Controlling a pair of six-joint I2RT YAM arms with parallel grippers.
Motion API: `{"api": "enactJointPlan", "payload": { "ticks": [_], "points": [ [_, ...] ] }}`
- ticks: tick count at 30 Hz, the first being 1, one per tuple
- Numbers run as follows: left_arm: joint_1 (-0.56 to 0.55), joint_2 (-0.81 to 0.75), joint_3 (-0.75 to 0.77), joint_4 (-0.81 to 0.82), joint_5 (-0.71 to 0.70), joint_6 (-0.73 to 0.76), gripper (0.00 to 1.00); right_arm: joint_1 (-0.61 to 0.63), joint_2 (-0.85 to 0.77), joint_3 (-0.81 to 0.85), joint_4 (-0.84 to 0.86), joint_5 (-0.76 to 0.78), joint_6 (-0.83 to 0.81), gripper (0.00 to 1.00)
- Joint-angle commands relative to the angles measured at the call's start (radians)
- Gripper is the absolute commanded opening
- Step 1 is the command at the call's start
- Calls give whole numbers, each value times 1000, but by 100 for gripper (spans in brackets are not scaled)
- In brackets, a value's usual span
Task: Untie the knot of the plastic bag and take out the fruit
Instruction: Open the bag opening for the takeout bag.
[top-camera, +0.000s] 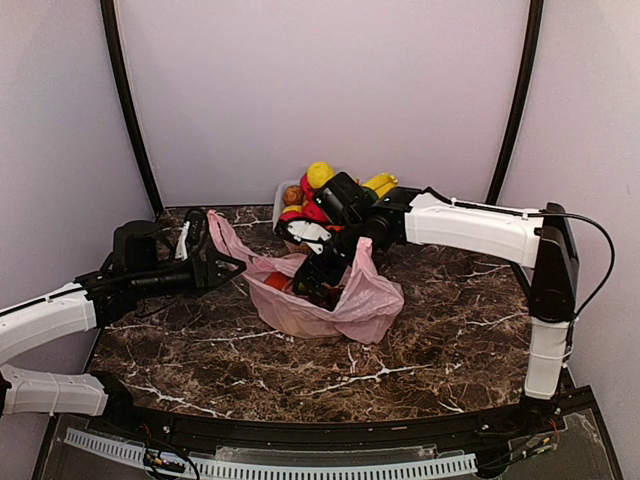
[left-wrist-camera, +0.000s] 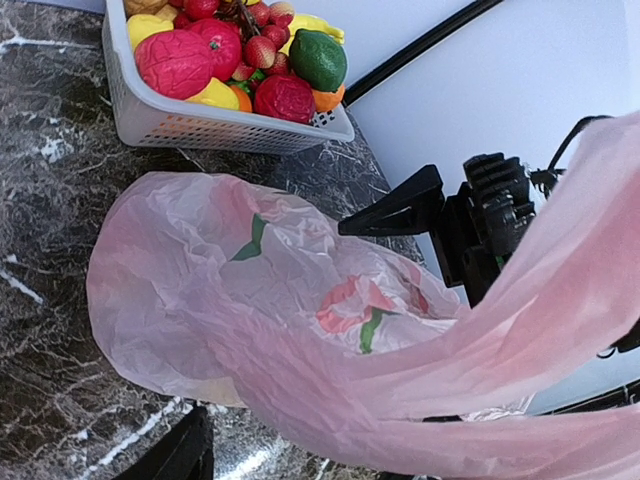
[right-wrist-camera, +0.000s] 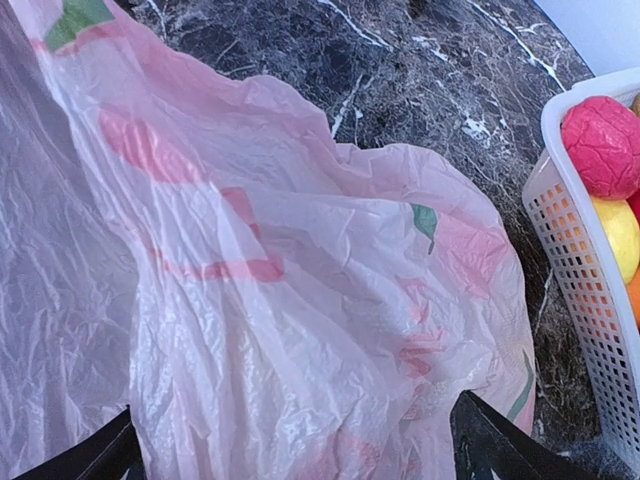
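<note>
Dark marble desk (top-camera: 440, 350) under pale lilac walls, and straight to the action. The right pincer (right-wrist-camera: 295, 450) stands wide, its two black fingertips (right-wrist-camera: 492, 450) at the bottom corners of the wrist view with a swell of pink film between them and nothing pinched. From above, it's nosed down into the gaping mouth of the plastic bag (top-camera: 355, 300), which slumps at mid-desk.

Across the way, the left pincer (top-camera: 222, 270) has its jaws apart too, and one long handle ear (top-camera: 222, 235) of the bag is drawn out toward it. Whether that film is caught on a finger or merely draped over it, I can't tell from up here. No knot shows anywhere, and the top looks already undone to me. Something red (top-camera: 277, 282) sits low inside by the near lip, likely the fruit. Just behind the bag, the white basket (left-wrist-camera: 200, 125) is heaped with toy fruit (left-wrist-camera: 175, 62).

Now the handling: this is featherweight, crinkly, slippery film with no stiffness at all, and it will bunch and slide. The best hold is the gathered handle strip or the rim of the mouth, pinched firmly. The fruit inside looks glossy and rounded, so take it across its middle, clear of the film.
</note>
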Motion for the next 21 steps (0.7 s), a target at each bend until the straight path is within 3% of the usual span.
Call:
{"api": "enactJointPlan", "payload": {
  "ticks": [1,4,6,7,9,11,13,21],
  "points": [
    [-9,-1,-18,11,7,-1,68,16,27,47,-6,114,0,92],
    [-11,-1,-18,7,10,2,54,16,27,53,2,191,23,83],
    [-12,0,-14,-4,10,13,37,15,25,61,8,247,44,64],
    [-12,1,-11,-22,7,19,26,13,23,69,8,282,55,47],
    [-12,-2,4,-50,-8,35,13,2,15,91,10,331,79,24],
    [-12,-10,22,-86,-23,58,7,-21,3,120,10,367,107,8],
    [-11,-21,44,-168,-54,94,3,-62,-15,150,10,387,143,1],
    [-10,-72,124,-465,-166,225,1,-293,-92,183,26,300,304,0]
  ]
}}
